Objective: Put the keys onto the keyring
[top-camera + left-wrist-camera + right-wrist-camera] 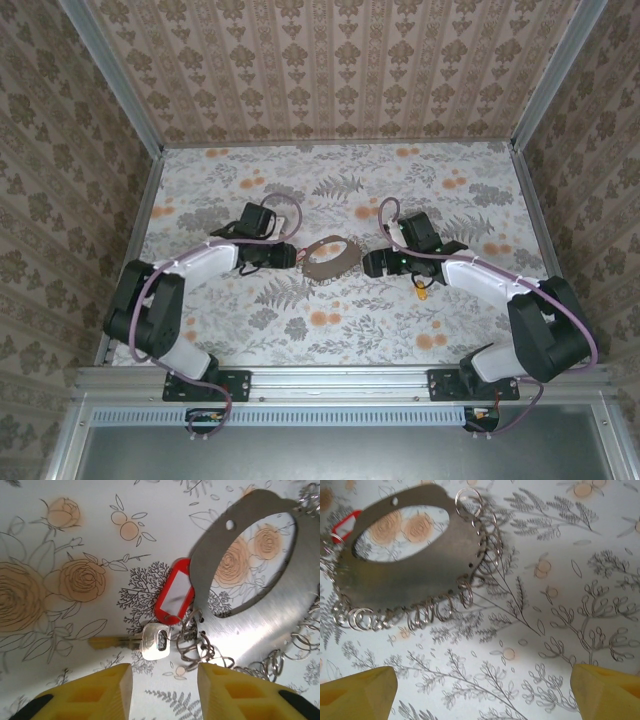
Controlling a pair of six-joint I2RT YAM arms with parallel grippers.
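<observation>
Presently, the left gripper (164, 682) stands part-open and empty, just short of the key (154, 641), which lies near the centre of the tabletop (400, 325) against the keyring plate (260, 625) and its loose rings (200, 650). Further right, the right gripper (480, 692) gapes wide, empty. Risk: jaws closing here may snag rings and drag the plate.

No readable text anywhere. The key (156, 641) has a small dark mark on its silver head, too blurred to read. The red tag (174, 591) has a white label insert with nothing legible on it. Bench print is floral only.
</observation>
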